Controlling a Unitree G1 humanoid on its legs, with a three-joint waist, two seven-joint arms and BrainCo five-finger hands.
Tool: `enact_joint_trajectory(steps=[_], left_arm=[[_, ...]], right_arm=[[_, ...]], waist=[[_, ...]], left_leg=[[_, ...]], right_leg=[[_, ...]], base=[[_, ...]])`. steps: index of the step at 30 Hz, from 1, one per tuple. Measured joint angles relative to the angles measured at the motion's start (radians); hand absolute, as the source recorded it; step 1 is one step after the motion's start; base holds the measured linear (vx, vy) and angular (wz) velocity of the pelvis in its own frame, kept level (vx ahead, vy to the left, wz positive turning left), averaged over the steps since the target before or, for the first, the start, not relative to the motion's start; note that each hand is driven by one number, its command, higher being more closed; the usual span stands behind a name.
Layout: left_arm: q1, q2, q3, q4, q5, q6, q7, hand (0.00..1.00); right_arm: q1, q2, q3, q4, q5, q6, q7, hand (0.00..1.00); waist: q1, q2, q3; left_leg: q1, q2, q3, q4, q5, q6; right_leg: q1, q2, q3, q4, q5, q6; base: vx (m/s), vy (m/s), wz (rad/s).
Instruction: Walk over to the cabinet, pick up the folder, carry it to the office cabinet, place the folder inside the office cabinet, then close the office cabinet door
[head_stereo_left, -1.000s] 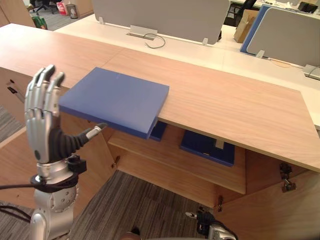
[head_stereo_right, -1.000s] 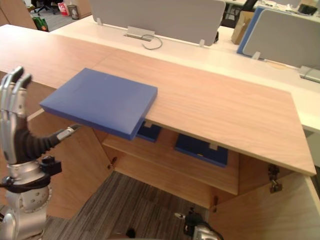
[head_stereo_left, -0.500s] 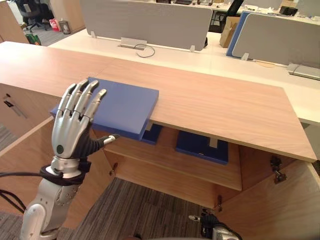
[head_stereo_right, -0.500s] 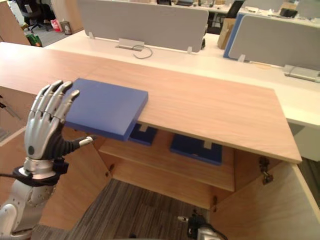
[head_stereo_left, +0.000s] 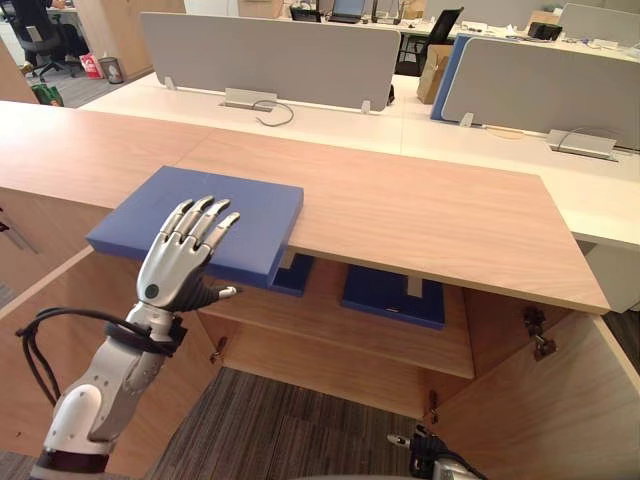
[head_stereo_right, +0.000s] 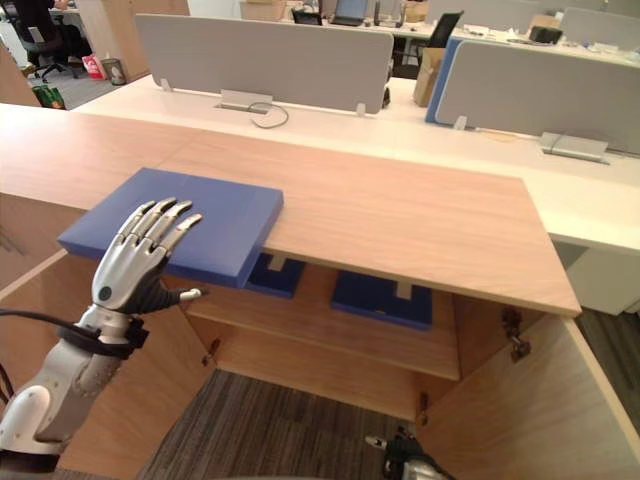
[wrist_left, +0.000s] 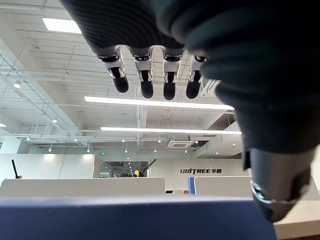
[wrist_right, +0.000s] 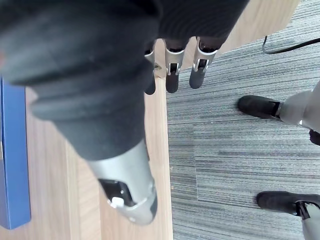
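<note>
A flat blue folder (head_stereo_left: 250, 210) lies on the wooden cabinet top (head_stereo_left: 420, 215), its near part jutting out past the front edge. My left hand (head_stereo_left: 170, 278) is open at the folder's near edge. Its straight fingers (head_stereo_right: 160, 220) reach over the folder's top and the thumb points sideways below the edge. In the left wrist view the folder's edge (wrist_left: 135, 217) runs well below the four fingertips (wrist_left: 145, 82). My right hand (head_stereo_left: 432, 466) hangs low near the carpet, and its own wrist view shows relaxed fingers (wrist_right: 172, 75) holding nothing.
Below the top the cabinet stands open, with a door swung out on the left (head_stereo_left: 55, 320) and another on the right (head_stereo_left: 560, 400). Two more blue folders (head_stereo_left: 392, 295) lie on the inner shelf. Grey desk partitions (head_stereo_left: 270, 55) stand behind.
The camera has shifted. My left hand has moved from beside the folder's left corner to its near edge, dropping lower, and its fingers now reach over the top.
</note>
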Motion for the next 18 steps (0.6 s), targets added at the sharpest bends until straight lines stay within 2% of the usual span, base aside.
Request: enact_joint_trajectory(steps=[5,18], left_arm=[[-0.017,0.033,-0.019,0.116,0.0,0.01,-0.015,0.0],[-0.082,0.039,-0.019,0.267,0.009,0.043,-0.032,0.0]], right_arm=[[0.0,-0.002,-0.001,-0.006,0.0,0.0,0.0,0.0],[0.003,-0.014,-0.004,-0.05,-0.002,0.001,0.0,0.0]], waist=[[-0.018,0.001,-0.005],[-0.046,0.008,-0.003]], left_leg=[[0.02,0.0,0.008,-0.013,0.001,0.002],[0.04,-0.005,0.02,-0.037,0.005,0.005]], right_leg=[[0.007,0.001,0.006,-0.008,0.005,-0.005],[0.014,0.0,0.015,-0.025,0.014,-0.007]], base=[[0.01,0.021,-0.05],[0.01,0.012,-0.02]])
